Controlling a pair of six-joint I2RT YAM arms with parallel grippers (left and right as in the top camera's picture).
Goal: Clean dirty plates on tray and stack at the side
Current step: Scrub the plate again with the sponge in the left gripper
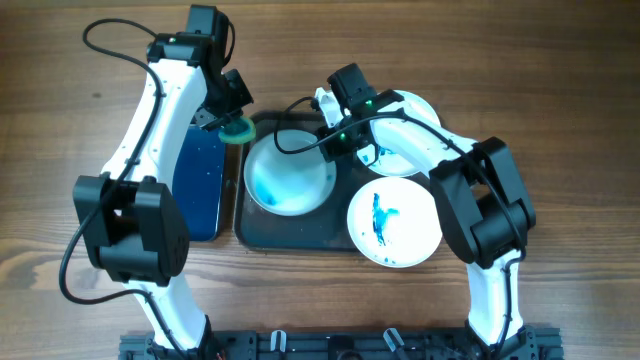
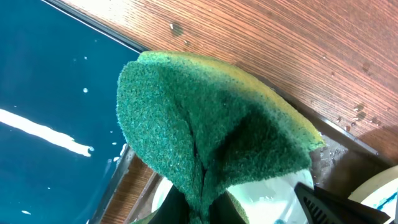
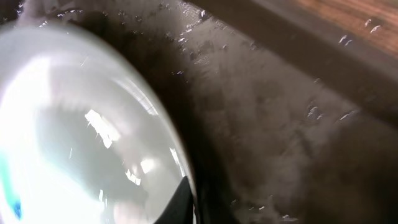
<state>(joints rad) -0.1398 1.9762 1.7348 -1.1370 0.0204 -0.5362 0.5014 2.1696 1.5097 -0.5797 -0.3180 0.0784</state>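
Note:
My left gripper [image 1: 234,124] is shut on a folded green sponge [image 2: 205,124], held over the gap between the blue tray and the far left corner of the dark grey tray [image 1: 300,228]. My right gripper [image 1: 335,140] is shut on the far rim of a white plate [image 1: 290,175] smeared with blue, which sits tilted on the tray's left half. In the right wrist view one finger [image 3: 180,202] lies on the plate's rim [image 3: 74,124]; the other is hidden. A second plate [image 1: 395,222] with a blue streak lies at the tray's right. A third plate [image 1: 408,135] lies behind my right arm.
A narrow dark blue tray [image 1: 200,180] lies left of the grey tray, under my left arm; it also shows in the left wrist view [image 2: 50,93]. The grey tray's floor [image 3: 292,143] is wet with droplets. Bare wooden table lies all around.

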